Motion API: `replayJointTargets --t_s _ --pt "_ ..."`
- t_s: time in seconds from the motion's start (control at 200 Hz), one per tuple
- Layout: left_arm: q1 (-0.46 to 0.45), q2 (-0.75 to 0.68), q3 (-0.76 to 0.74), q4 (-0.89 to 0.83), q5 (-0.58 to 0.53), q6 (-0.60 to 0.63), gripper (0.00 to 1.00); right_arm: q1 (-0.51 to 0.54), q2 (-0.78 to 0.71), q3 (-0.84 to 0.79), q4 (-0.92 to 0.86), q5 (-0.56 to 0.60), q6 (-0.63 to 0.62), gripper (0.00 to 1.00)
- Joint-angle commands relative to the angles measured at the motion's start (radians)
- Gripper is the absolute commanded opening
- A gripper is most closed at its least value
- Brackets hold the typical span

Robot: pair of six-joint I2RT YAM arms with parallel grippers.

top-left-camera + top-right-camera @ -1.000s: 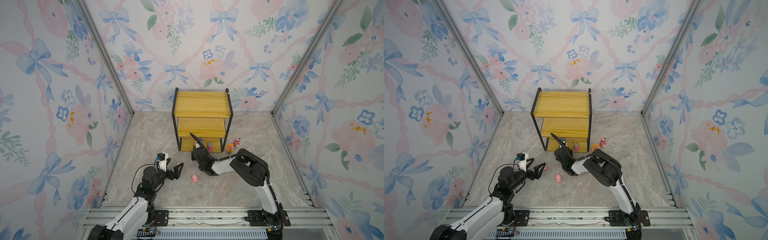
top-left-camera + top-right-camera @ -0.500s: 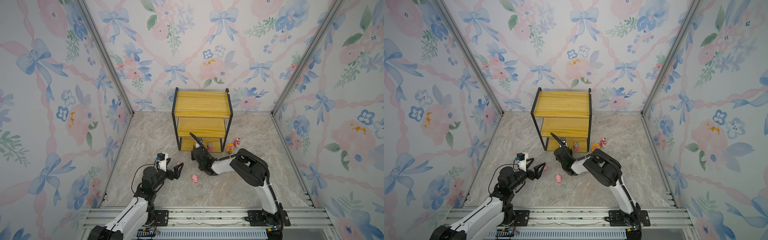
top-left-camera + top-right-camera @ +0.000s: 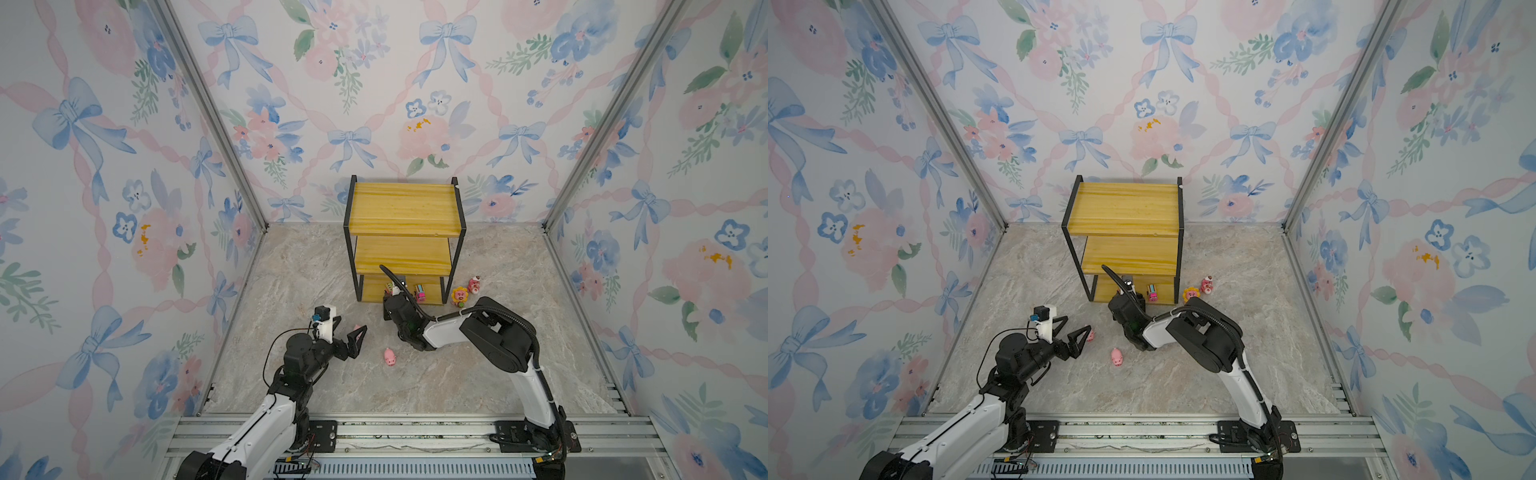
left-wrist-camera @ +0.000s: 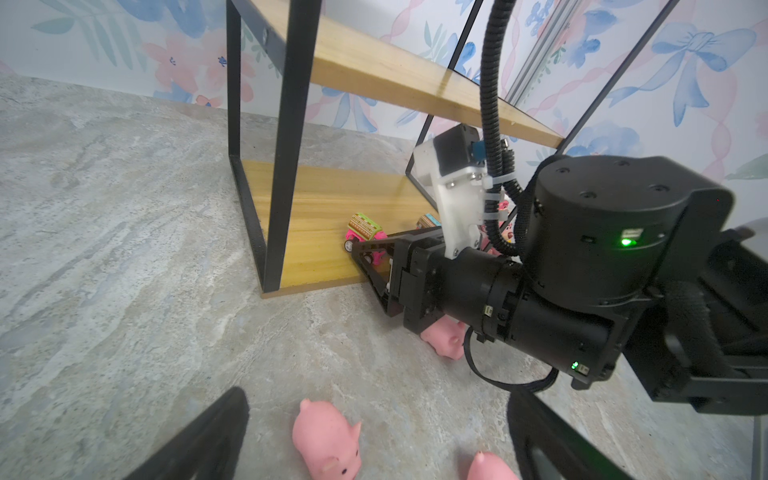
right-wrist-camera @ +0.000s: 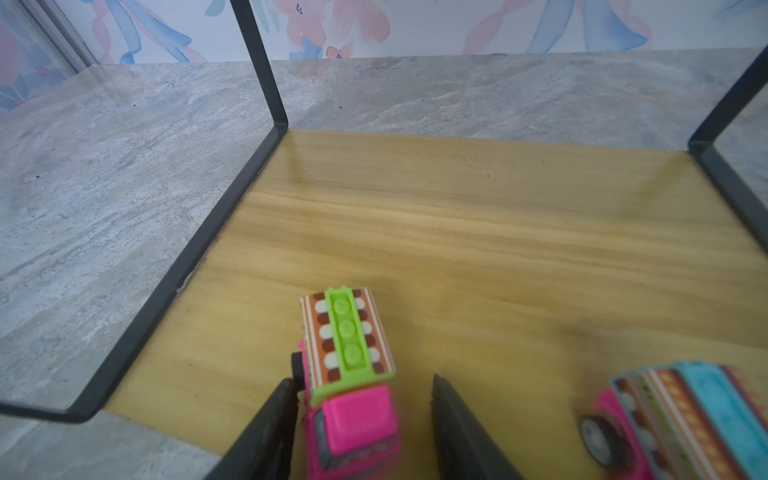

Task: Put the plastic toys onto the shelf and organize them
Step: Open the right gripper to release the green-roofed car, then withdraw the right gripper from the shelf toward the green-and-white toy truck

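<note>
Right wrist view: the green-roofed truck (image 5: 349,374) stands on the bottom board of the shelf (image 5: 498,228), near its front edge, between the parted fingers of the right gripper (image 5: 361,380). One finger seems to touch it; the other stands clear. A pull-back dragging that side could roll the wheeled truck off the shelf's front. Before the shelf, the left gripper (image 4: 376,397) gapes wide over a pig (image 4: 328,440).

The blue-roofed truck (image 5: 698,411) is cut off at the edge, a pig (image 4: 444,340) half hidden.
</note>
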Motion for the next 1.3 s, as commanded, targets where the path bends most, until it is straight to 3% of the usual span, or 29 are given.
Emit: replayJointTargets --t_s 0.0,0.33,0.66,0.935,1.105,1.295 --pt "-0.005 -0.010 -0.001 -0.001 0.009 0.012 0.98 -0.006 0.007 -0.019 0.022 0.023 0.000 0.60" --pt "-0.005 -0.008 0.001 -0.001 0.008 0.011 0.98 0.021 -0.077 -0.127 0.086 0.013 -0.025 0.71" --pt "-0.005 -0.009 -0.001 -0.002 0.008 0.014 0.98 0.097 -0.287 -0.274 0.018 -0.008 -0.083 0.77" --pt "-0.005 -0.010 -0.001 -0.001 0.009 0.015 0.98 0.106 -0.522 -0.373 -0.226 -0.069 -0.091 0.77" --pt "-0.005 -0.009 -0.002 -0.001 0.010 0.015 0.98 0.081 -0.721 -0.414 -0.428 -0.042 -0.105 0.67" --pt "-0.009 0.010 0.006 0.000 0.015 0.014 0.98 -0.059 -0.989 -0.477 -0.719 -0.065 0.069 0.62"
